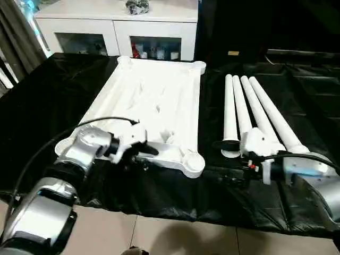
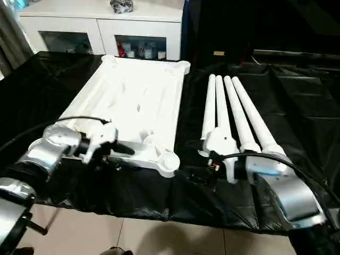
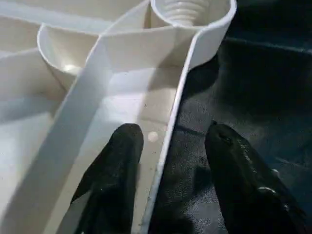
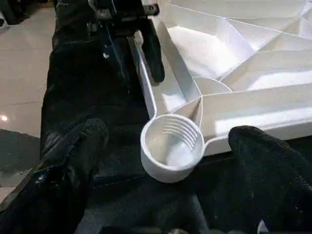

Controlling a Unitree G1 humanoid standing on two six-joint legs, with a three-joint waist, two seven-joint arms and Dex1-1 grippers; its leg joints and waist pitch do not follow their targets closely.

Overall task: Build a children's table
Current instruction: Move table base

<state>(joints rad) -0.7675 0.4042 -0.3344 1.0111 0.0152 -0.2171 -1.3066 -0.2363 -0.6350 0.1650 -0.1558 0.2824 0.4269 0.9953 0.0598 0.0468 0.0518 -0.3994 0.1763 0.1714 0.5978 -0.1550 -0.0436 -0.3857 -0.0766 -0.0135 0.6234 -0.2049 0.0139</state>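
Lying ribbed side up on the black-covered table (image 1: 48, 106), the white plastic rectangular tabletop (image 1: 151, 101) had the left gripper (image 3: 168, 146) straddling its near rim (one black finger inside, one outside, not yet pinching). The right gripper (image 4: 165, 146) stood spread wide before a round corner socket (image 4: 170, 152), beside four long white tube legs (image 1: 249, 109).

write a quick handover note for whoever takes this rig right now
Left gripper: fingers straddle the near edge wall of the tabletop, one inside, one outside, not clamped.
Right gripper: open, holding nothing, aimed at the near corner socket.
Tabletop lies underside up on the black cover. Four legs lie side by side to its right.
Done: parts laid out. Left: fit all four legs; no socket in view has one.
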